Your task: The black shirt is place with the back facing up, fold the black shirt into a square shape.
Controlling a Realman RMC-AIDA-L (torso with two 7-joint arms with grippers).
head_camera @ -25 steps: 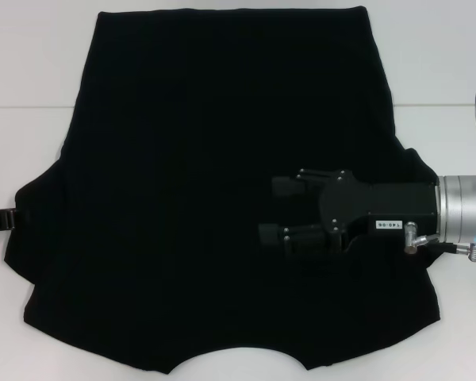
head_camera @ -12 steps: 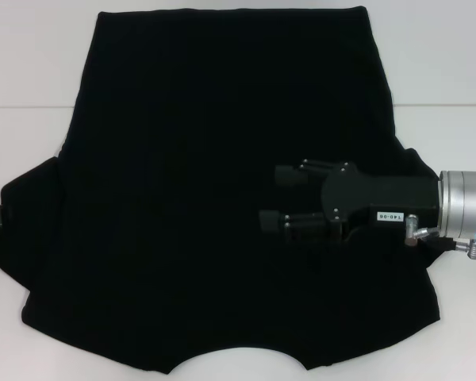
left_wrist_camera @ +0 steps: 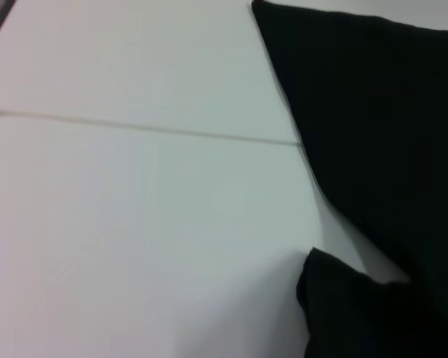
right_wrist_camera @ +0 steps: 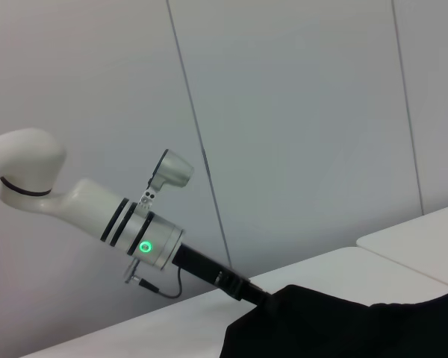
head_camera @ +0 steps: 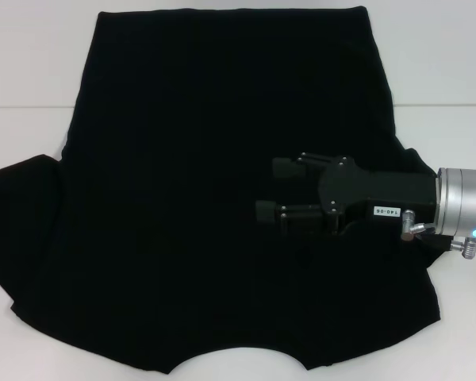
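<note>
The black shirt (head_camera: 206,159) lies spread flat on the white table, hem at the far side and neck cut-out at the near edge. My right gripper (head_camera: 279,190) is over its right half, pointing left, open with nothing between its fingers. In the right wrist view, my left gripper (right_wrist_camera: 250,294) ends in a raised peak of the shirt (right_wrist_camera: 343,328), shut on the left sleeve's edge. In the head view that gripper is almost wholly out of the picture, past the left border. The left wrist view shows the shirt's side edge (left_wrist_camera: 388,149) and a lifted fold (left_wrist_camera: 351,313).
The white table (head_camera: 32,63) has a thin seam line (left_wrist_camera: 134,127) running across it. Bare tabletop shows left and right of the shirt. A grey panelled wall (right_wrist_camera: 299,112) stands behind the left arm (right_wrist_camera: 97,212).
The left sleeve has been drawn outward to the left, reaching the picture's edge, and the left gripper has slipped from sight. The right gripper shifted slightly left and up.
</note>
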